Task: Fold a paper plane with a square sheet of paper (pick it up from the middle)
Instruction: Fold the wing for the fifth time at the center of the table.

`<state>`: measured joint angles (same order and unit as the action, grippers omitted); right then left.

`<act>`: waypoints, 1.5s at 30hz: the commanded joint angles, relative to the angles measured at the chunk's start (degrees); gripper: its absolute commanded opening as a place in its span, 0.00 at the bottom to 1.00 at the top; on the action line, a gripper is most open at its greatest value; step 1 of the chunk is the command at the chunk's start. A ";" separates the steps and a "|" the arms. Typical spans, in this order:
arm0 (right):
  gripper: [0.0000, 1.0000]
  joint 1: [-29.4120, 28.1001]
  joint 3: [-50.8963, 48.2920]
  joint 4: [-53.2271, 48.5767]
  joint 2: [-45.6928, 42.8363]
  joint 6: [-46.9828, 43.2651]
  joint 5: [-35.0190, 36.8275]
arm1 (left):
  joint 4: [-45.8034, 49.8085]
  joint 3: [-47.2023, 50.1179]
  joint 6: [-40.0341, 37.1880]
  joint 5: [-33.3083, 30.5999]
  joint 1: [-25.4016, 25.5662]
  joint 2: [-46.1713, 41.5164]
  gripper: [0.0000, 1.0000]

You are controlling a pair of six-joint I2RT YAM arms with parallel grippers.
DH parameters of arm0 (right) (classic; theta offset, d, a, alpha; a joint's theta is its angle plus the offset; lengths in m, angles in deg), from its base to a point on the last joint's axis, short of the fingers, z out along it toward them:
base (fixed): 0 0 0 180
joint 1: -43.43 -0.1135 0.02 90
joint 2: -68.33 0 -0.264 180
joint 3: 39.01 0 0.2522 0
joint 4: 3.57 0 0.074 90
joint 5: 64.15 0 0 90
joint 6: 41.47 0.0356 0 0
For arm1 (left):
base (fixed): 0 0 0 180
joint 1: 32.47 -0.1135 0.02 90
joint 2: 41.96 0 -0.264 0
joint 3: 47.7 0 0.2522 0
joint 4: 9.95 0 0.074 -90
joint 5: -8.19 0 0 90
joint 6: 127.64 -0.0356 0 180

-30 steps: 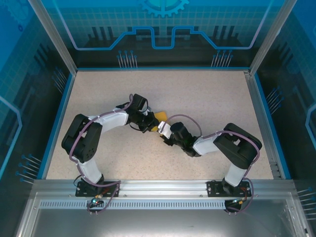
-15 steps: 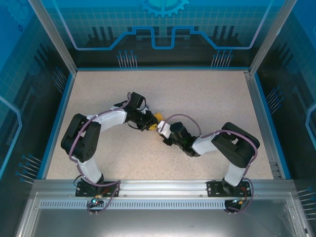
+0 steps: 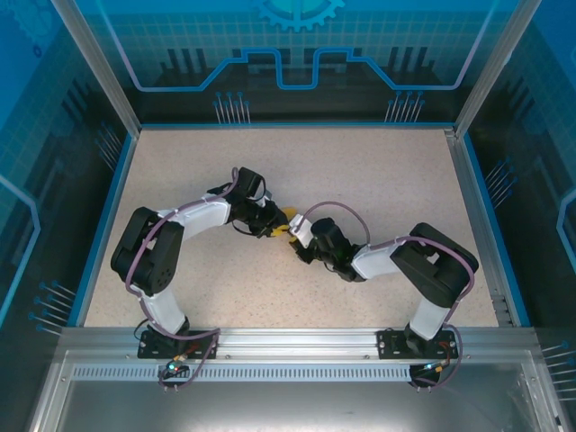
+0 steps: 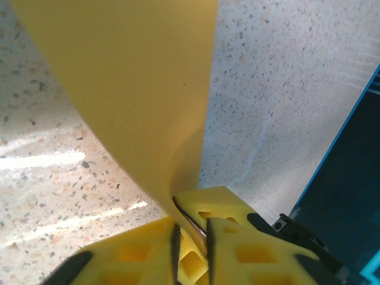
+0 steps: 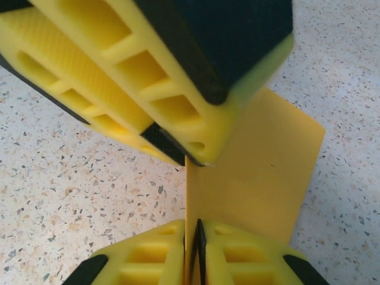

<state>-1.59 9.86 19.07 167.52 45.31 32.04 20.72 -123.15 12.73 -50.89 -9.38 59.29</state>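
The orange-yellow square sheet of paper is held off the table between both grippers at mid-table. In the left wrist view the sheet curves up and away from my left gripper, whose yellow pads are slightly open around its lower edge. In the right wrist view the sheet stands on edge as a flat panel. My right gripper is closing on its near edge, and the left gripper is slightly open around the same edge just above. From the top, the left gripper and right gripper almost touch.
The speckled beige table spreads wide behind and beside the arms. A blue rim and transparent walls enclose it. An aluminium rail carries the arm bases at the near edge.
Both grippers have barely moved. Less of the sheet shows from above. The left grip is loosening as the right one closes.
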 commanded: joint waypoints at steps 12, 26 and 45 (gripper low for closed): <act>0.10 7.29 2.58 -2.91 0.54 18.61 -16.57 | -1.60 2.45 -0.15 -3.34 -2.86 -7.97 0.57; 0.06 10.28 7.45 -9.15 3.34 28.90 -24.65 | -15.10 11.65 1.39 -3.40 -3.01 -9.27 0.63; 0.01 16.83 8.31 -4.46 8.60 44.54 -36.99 | -24.88 14.31 1.47 0.18 -2.79 -4.50 0.52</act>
<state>13.91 16.99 13.08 175.11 87.19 -2.42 -2.14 -109.29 14.87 -52.82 -11.74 53.20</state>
